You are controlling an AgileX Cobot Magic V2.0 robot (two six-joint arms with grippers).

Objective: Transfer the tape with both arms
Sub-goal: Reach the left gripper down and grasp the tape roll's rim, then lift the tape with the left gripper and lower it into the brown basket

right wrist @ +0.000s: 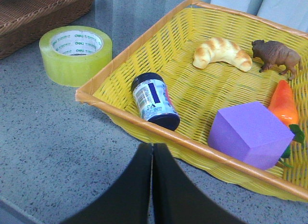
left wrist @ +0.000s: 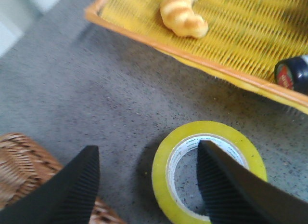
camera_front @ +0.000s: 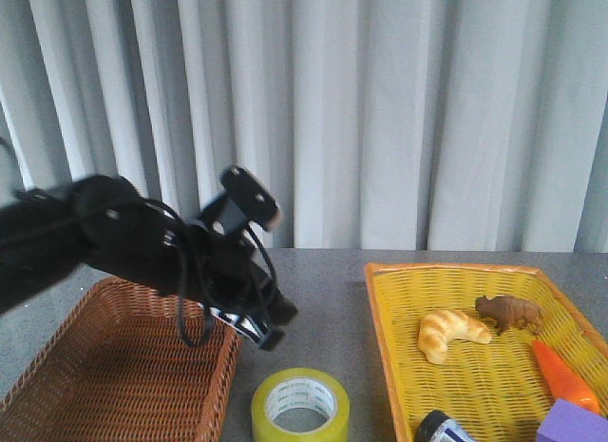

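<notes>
The tape (camera_front: pixel 300 407) is a wide yellow-green roll with a white core. It lies flat on the grey table between the two baskets. It also shows in the left wrist view (left wrist: pixel 211 173) and in the right wrist view (right wrist: pixel 75 54). My left gripper (left wrist: pixel 147 154) is open above it. One finger hangs over the roll's hole and the other over the edge of the brown basket. In the front view the left gripper (camera_front: pixel 269 328) hovers just above and left of the roll. My right gripper (right wrist: pixel 152 148) is shut and empty over the table, in front of the yellow basket.
A brown wicker basket (camera_front: pixel 123 366) stands at the left. A yellow basket (camera_front: pixel 399 366) at the right holds a toy croissant (camera_front: pixel 452 332), a brown bison figure (camera_front: pixel 511 312), an orange carrot (camera_front: pixel 562 374), a purple block (right wrist: pixel 250 134) and a small dark jar (right wrist: pixel 154 101).
</notes>
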